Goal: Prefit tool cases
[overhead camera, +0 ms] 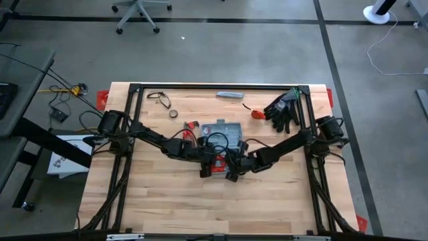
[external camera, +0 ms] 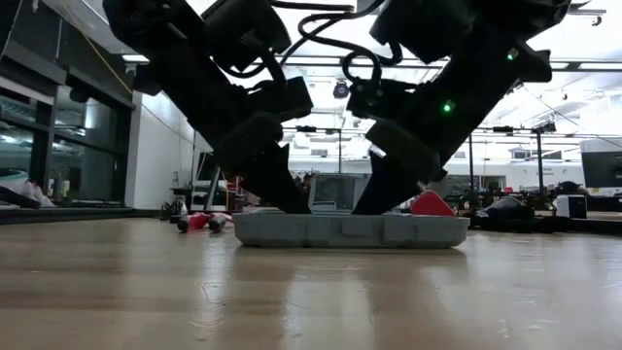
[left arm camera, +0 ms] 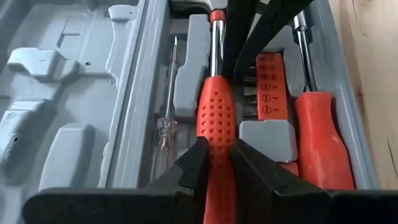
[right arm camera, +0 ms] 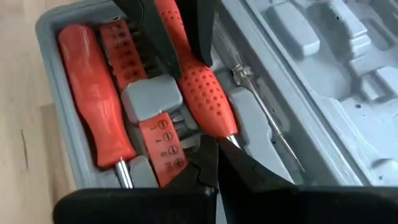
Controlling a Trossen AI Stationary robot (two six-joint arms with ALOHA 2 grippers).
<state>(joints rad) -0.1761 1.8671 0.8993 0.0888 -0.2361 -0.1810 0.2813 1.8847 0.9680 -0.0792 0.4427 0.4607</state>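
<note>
high view: the open tool case [overhead camera: 224, 132] lies just above the table's [overhead camera: 167, 201] centre; both arms meet at its 6 o'clock edge. black gloves [overhead camera: 284, 107] lie at 2 o'clock from it, a slim grey bar [overhead camera: 230, 95] at 12 o'clock.
low view: the case [external camera: 350, 229] sits flat on the table, both arms reaching down into it.
left wrist view: the left gripper [left arm camera: 215, 163] is clamped on the red dimpled hammer handle [left arm camera: 214, 118] in the case.
right wrist view: the right gripper [right arm camera: 217, 163], fingers pressed together and holding nothing, sits at the metal shaft just below the same handle [right arm camera: 202, 93]; a red screwdriver [right arm camera: 93, 93] lies alongside.
</note>
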